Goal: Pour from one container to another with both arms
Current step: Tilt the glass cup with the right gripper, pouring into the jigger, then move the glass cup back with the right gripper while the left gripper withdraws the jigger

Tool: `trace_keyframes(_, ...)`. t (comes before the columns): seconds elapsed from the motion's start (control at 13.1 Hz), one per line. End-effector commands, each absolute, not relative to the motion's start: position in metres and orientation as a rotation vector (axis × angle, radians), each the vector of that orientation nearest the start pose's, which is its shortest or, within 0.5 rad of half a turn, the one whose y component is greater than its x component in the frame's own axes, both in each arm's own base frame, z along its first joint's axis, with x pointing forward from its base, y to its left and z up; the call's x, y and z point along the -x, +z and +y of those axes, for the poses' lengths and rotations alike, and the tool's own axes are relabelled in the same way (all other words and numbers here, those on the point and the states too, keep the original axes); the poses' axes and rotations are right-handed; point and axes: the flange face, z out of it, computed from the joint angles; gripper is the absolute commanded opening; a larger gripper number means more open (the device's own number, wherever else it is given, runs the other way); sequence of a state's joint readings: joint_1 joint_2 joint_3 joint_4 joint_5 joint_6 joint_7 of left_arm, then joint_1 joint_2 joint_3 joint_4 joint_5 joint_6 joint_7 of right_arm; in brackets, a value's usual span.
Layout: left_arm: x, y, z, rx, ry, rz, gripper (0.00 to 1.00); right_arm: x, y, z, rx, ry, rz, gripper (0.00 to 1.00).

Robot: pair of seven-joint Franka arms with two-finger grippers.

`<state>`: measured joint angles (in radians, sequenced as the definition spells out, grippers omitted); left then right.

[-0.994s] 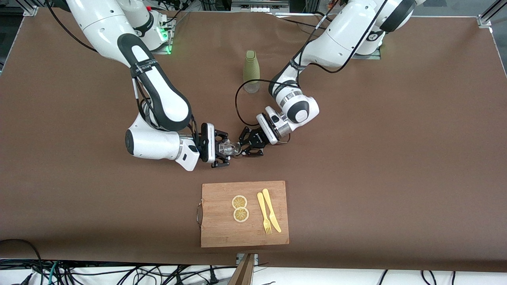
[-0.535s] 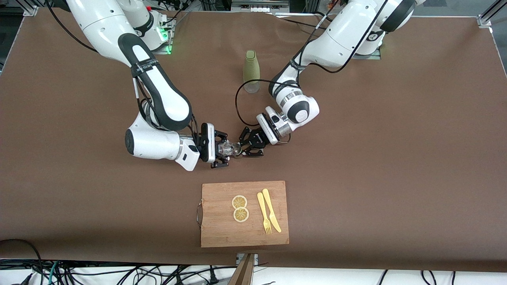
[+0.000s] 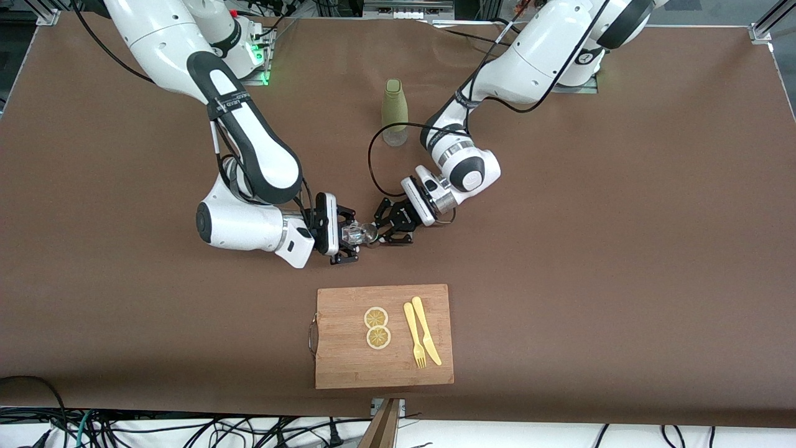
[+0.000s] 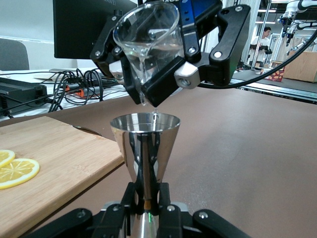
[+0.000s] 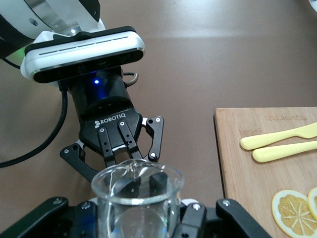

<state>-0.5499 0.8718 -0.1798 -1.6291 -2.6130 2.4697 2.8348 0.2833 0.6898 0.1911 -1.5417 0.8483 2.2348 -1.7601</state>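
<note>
The clear glass tumbler point(image 3: 354, 234) is tipped over the silver jigger point(image 3: 371, 236), above the table between the olive bottle and the board. My right gripper point(image 3: 346, 237) is shut on the tumbler point(image 5: 133, 198). My left gripper point(image 3: 379, 234) is shut on the jigger's narrow waist and holds it upright. In the left wrist view a thin stream runs from the tumbler's point(image 4: 147, 34) lip into the jigger's point(image 4: 144, 141) upper cone, just above my left gripper point(image 4: 147, 198). In the right wrist view the left gripper point(image 5: 124, 148) shows past the tumbler's rim, with my right gripper point(image 5: 141, 218) around the glass.
A wooden cutting board point(image 3: 348, 367) lies nearer the front camera, carrying two lemon slices point(image 3: 377, 327) and a yellow fork and knife point(image 3: 421, 339). The tall olive-green bottle point(image 3: 394, 112) stands farther from the camera, close to the left arm's forearm and its cable loop.
Both grippers have stayed nearly in place, still holding tumbler and jigger together. Nothing was let go or taken up.
</note>
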Motion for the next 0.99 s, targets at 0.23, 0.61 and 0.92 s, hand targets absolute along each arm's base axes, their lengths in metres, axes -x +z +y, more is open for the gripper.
trace_keyframes(0.23, -0.504, 0.124, -0.447, -1.890, 1.559, -1.010, 0.00, -0.636, 0.285, 0.323, 1.703, -0.567, -1.712, 0.05)
trace_keyframes(0.61, -0.511, 0.119, -0.422, -1.929, 1.556, -0.998, 0.00, -0.653, 0.313, 0.262, 1.592, -0.570, -1.413, 0.05)
trace_keyframes(0.92, -0.518, 0.142, -0.378, -1.967, 1.581, -0.942, 0.00, -0.663, 0.311, 0.164, 1.474, -0.562, -1.352, 0.05)
